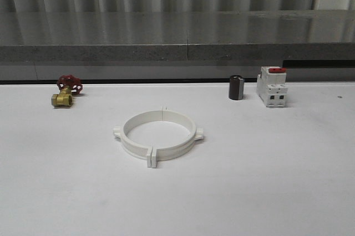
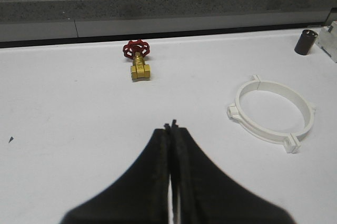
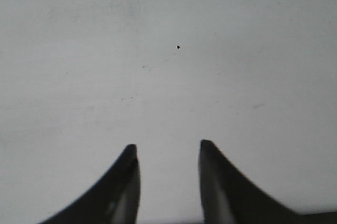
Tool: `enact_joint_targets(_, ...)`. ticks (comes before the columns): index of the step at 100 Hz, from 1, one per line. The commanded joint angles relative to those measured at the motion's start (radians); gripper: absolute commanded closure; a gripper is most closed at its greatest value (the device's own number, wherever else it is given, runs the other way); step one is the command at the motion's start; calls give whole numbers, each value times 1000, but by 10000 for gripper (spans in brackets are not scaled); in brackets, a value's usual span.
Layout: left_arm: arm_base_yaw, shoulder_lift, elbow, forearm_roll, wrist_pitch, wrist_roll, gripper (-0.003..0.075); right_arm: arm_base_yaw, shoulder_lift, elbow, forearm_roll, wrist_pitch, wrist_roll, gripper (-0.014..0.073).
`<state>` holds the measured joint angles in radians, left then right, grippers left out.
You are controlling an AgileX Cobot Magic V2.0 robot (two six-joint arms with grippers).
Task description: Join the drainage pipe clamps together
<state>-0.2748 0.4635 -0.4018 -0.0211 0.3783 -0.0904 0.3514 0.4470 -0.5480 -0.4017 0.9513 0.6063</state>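
Two white clamps (image 1: 158, 137) lie joined as a ring mid-table, between a brass valve (image 1: 65, 92) and a breaker (image 1: 272, 87). Left gripper (image 2: 171, 127) pinched closed, empty; right gripper (image 3: 167, 151) spread apart; fingers cropped.

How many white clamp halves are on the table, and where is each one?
2. They sit together as one ring at the table's middle: the left half on the side of the valve, the right half on the side of the breaker. Their end tabs meet front and back.
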Motion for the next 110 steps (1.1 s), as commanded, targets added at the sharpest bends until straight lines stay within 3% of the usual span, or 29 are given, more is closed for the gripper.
enact_joint_targets(1, 4, 3, -28, -3, -68, 1, 740, -6, -11, -24, -58, -45, -13, 512)
enact_joint_targets(10, 4, 3, -28, -3, -68, 1, 740, -6, -12, -24, -62, -57, -13, 669)
enact_joint_targets(110, 4, 3, -28, -3, -68, 1, 740, -17, -24, 1, -68, -106, -12, 662)
